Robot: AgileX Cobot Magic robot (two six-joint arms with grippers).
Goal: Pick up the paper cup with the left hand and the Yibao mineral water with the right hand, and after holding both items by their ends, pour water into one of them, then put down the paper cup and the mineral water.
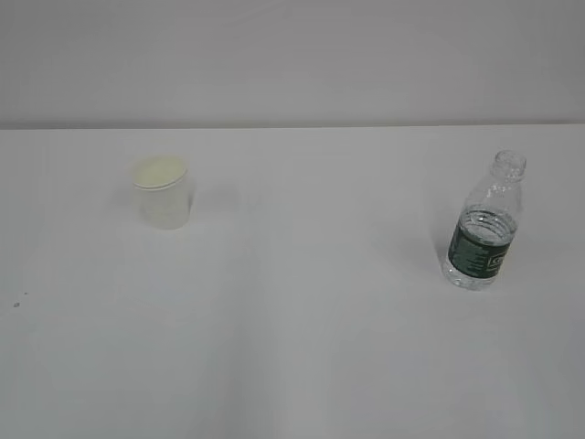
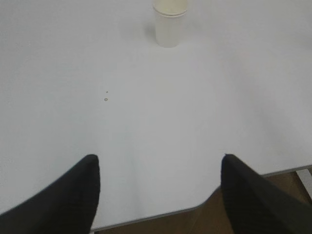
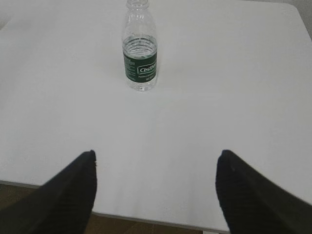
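paper cup point(image 1: 163, 192): upright on the white tabletop point(image 1: 302, 347), far left, cream inside showing, nothing touching it; in the left wrist view it stands far ahead point(image 2: 169, 24).
specks point(image 2: 106, 99): two tiny dark marks on the tabletop, near side of the cup.
left hand point(image 2: 158, 163): jaws spread wide, empty, over the near tabletop edge, well apart from the cup.
Yibao mineral water point(image 1: 484, 224): upright, right side, no cap, green label band, water up to about the top of the label; well apart from the cup.
right hand point(image 3: 156, 161): jaws spread wide, empty, over the near edge, bottle point(image 3: 140, 46) far ahead and slightly left.
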